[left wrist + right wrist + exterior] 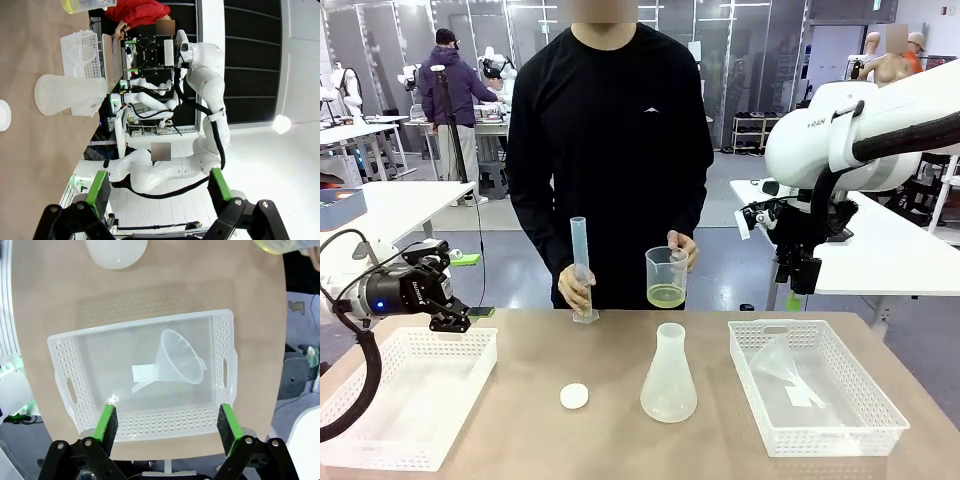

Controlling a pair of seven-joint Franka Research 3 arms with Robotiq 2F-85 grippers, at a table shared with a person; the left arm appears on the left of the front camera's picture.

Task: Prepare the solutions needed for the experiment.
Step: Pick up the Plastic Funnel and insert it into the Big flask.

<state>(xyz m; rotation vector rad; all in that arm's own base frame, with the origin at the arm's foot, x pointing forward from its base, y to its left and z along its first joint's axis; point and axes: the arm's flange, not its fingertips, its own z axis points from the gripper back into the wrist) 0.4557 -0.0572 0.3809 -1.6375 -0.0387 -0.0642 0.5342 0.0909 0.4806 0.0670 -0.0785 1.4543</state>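
Solutions (666, 296) sit in held beaker (666, 262); funnel (177, 357) lies in basket (150, 426); left fingers (96, 187) and right fingers (106, 422) gape empty.

solutions (666, 296) yellow-green | flask (669, 385) frosted white | basket (835, 441) perforated white | disc (574, 396) white

Two white perforated plastic baskets stand on the worktop: one basket (405, 400) at the left edge, one basket (830, 440) at the right edge. The right-edge one holds one clear plastic funnel (778, 355) and one small white paper slip (802, 393). Near the middle are one frosted white conical flask (669, 380) and one small white round disc (574, 396). At the far edge are one tall clear graduated cylinder (581, 265) and one clear beaker (666, 265), with one portion of pale yellow-green solution (666, 296).
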